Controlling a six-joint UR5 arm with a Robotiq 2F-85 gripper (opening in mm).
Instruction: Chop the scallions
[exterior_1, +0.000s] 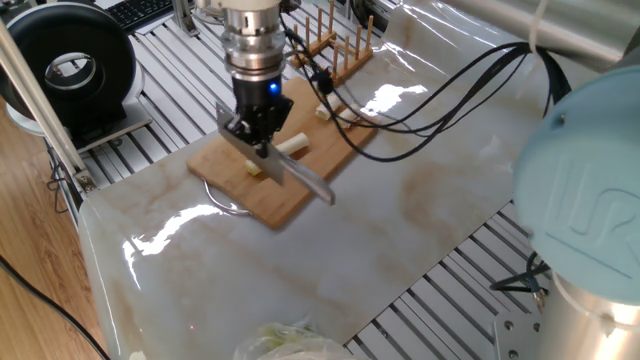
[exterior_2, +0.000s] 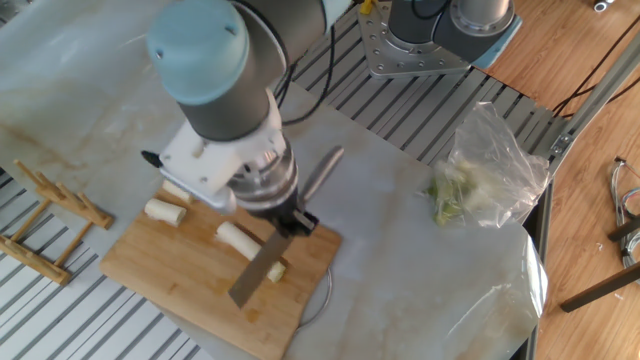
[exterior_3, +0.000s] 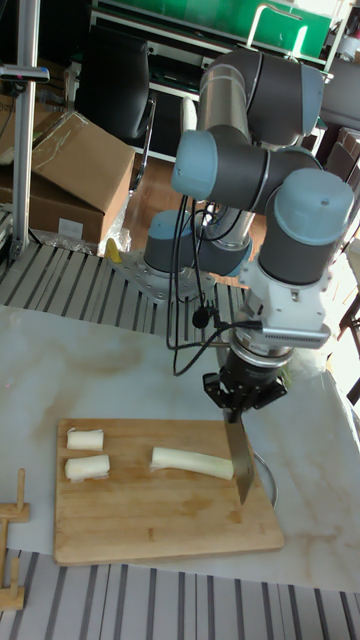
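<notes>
My gripper (exterior_1: 258, 135) (exterior_2: 290, 222) (exterior_3: 240, 400) is shut on a knife (exterior_2: 255, 280), blade above the wooden cutting board (exterior_2: 180, 290) (exterior_1: 270, 205) (exterior_3: 150, 520). The scallions lie on the board as a cream-white stalk (exterior_2: 237, 240) (exterior_1: 290, 145) (exterior_3: 192, 461) right beside the blade. The stalk's end shows on the blade's other side. Two short chunks (exterior_2: 165, 211) (exterior_3: 85, 439) (exterior_3: 87, 467) rest at the board's far end. The knife's grey handle (exterior_2: 325, 170) sticks out past the board.
A wooden rack (exterior_1: 335, 45) (exterior_2: 50, 215) stands beside the board. A clear bag of leafy greens (exterior_2: 480, 170) lies toward the table's edge. A black round device (exterior_1: 70, 65) sits off the table, and a second arm base (exterior_2: 440, 30) stands at one end.
</notes>
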